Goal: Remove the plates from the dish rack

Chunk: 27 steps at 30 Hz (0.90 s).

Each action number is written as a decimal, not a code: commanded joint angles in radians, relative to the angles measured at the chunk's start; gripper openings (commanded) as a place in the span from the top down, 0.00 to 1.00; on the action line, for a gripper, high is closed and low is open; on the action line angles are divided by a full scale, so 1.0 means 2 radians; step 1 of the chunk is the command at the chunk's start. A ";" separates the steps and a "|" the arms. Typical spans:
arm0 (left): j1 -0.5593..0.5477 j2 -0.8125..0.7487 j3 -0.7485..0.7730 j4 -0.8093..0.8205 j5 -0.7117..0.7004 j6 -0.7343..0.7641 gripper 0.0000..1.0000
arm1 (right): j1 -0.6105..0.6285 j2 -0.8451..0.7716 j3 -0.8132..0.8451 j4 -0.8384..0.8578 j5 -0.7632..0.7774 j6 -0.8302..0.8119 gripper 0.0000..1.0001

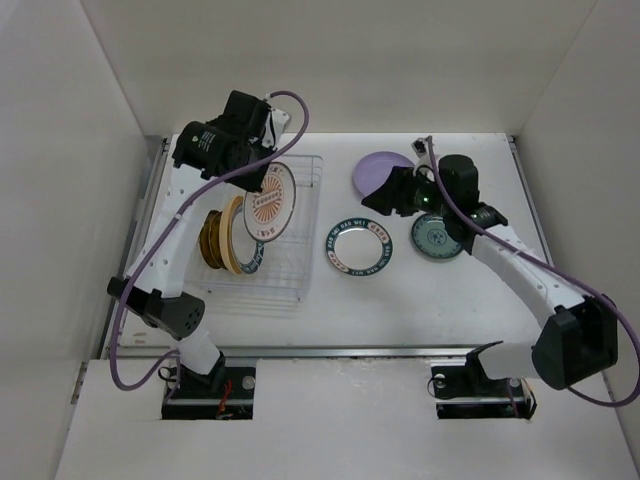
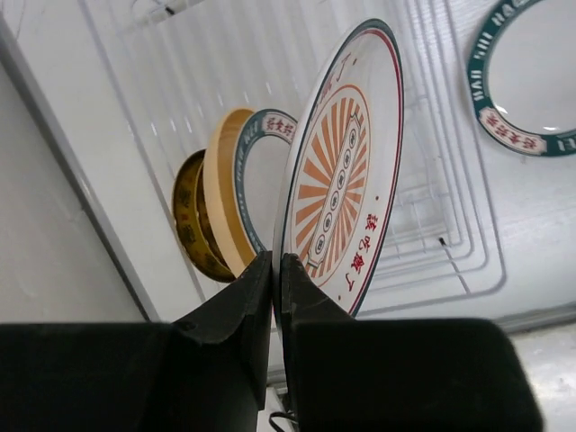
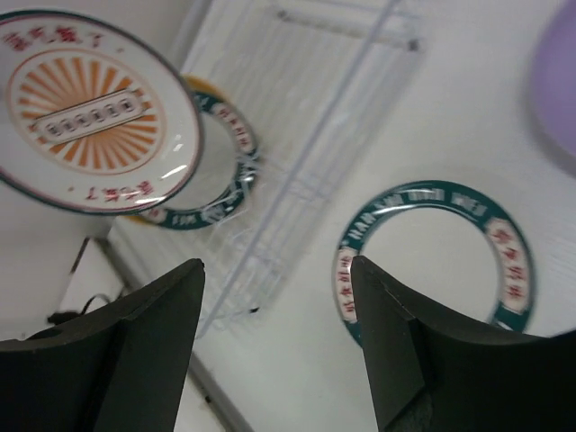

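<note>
On the white table (image 1: 420, 300) three plates (image 1: 358, 250) are lying unloaded. The left gripper (image 2: 277, 263) is pinching the sunburst plate (image 2: 346, 180), three are sitting in the dish rack (image 1: 310, 180), and the right gripper (image 3: 274, 270) is gaping empty.

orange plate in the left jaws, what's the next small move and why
Probably carry the orange plate rightward, clear of the rack: the left jaws pinch its rim, and it hangs above the rack beside three standing plates.

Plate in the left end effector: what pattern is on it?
The plate shows an orange sunburst on white, red lettering; best in left wrist view.
</note>
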 commanded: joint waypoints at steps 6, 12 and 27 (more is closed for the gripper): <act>0.009 -0.023 0.020 -0.034 0.195 0.010 1.00 | 0.025 0.080 -0.001 0.206 -0.169 0.061 0.24; 0.016 -0.014 -0.010 -0.044 0.333 0.035 1.00 | 0.077 0.110 0.016 0.234 -0.161 0.066 0.17; 0.016 0.002 -0.024 -0.035 0.351 0.039 1.00 | 0.101 0.137 0.002 0.302 -0.183 0.120 1.00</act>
